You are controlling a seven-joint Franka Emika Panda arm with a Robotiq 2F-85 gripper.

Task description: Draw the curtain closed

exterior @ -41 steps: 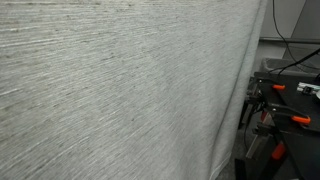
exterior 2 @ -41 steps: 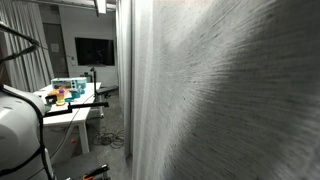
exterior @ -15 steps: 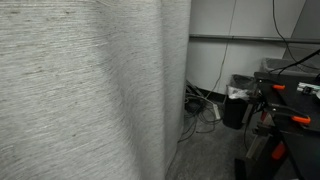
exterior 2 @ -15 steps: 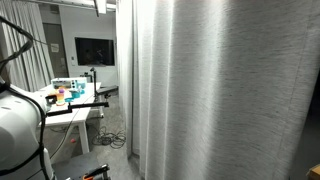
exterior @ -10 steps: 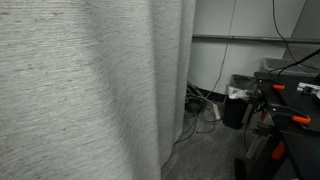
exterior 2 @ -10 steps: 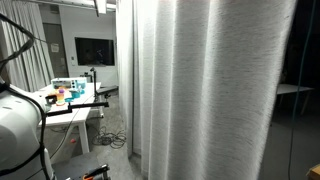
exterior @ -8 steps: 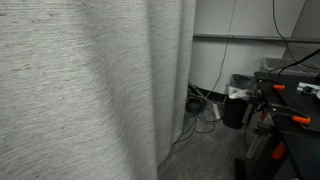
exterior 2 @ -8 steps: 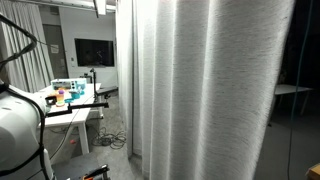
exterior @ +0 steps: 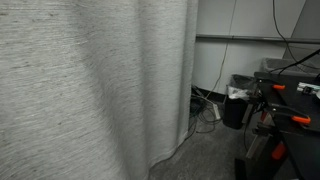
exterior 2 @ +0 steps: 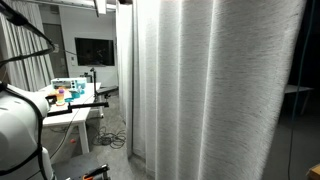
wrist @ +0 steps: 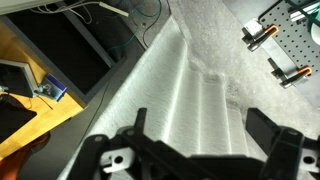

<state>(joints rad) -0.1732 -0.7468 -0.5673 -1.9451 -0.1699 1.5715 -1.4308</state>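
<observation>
Across both exterior views, 2 curtains hang in folds; 2 fingers (wrist: 265, 130) spread apart, gripping nothing.

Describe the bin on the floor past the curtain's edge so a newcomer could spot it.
From the huge light grey woven curtain filling an exterior view, follow its hanging edge right to the pale wall. Past the floor cables stands a small black bin. It alone is a dark boxy container with something white at its rim, unlike the orange-handled clamps farther right.
</observation>
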